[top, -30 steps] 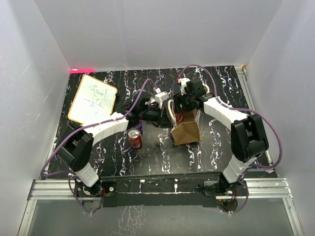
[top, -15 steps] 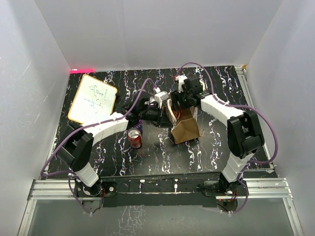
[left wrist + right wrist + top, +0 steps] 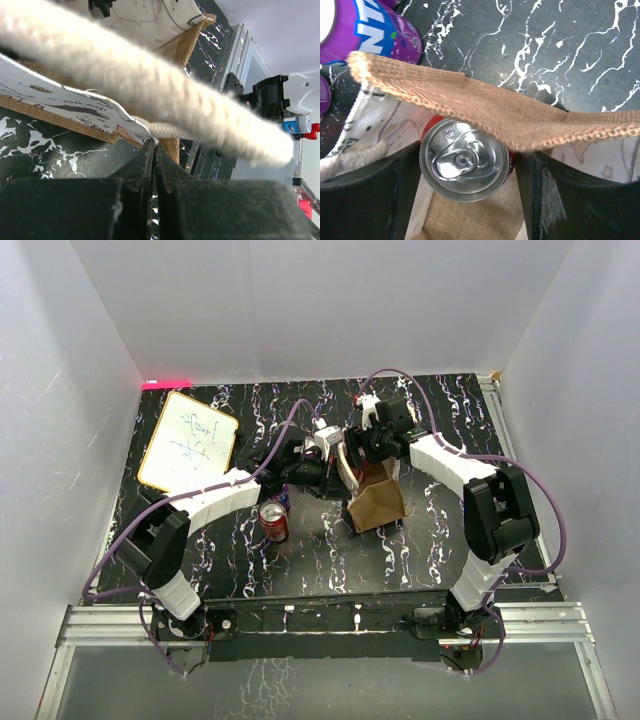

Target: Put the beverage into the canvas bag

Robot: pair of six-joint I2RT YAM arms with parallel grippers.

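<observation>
- The beverage [image 3: 464,165], a red can with a silver top and its pull tab facing up, stands upright inside the canvas bag [image 3: 485,107], below the burlap rim that crosses the right wrist view.
- The right gripper [image 3: 465,160] reaches down into the mouth of the bag. Its fingers stand apart with the can between them, very close on both sides. I cannot tell whether they press on it.
- The canvas bag [image 3: 378,505] sits near the middle of the worktop [image 3: 330,550], with a brown side turned toward the arm bases. From above, the right gripper [image 3: 372,450] hangs over its far edge.
- The left gripper [image 3: 154,147] has its fingers pressed together. The tips sit at the rim of the bag, right where a cream rope handle [image 3: 140,85] is rooted, and they appear to pinch the fabric there.
- The pale printed panel of the bag [image 3: 50,100] runs beside that gripper, with burlap trim under it.
- A purple can [image 3: 365,30] stands on the worktop just outside the bag, on its left side.
- A second red can [image 3: 273,523] stands upright on the worktop to the left of the bag, apart from it and just beside the left arm.
- A whiteboard [image 3: 187,442] with blue writing lies flat at the far left of the worktop, well apart from the bag.
</observation>
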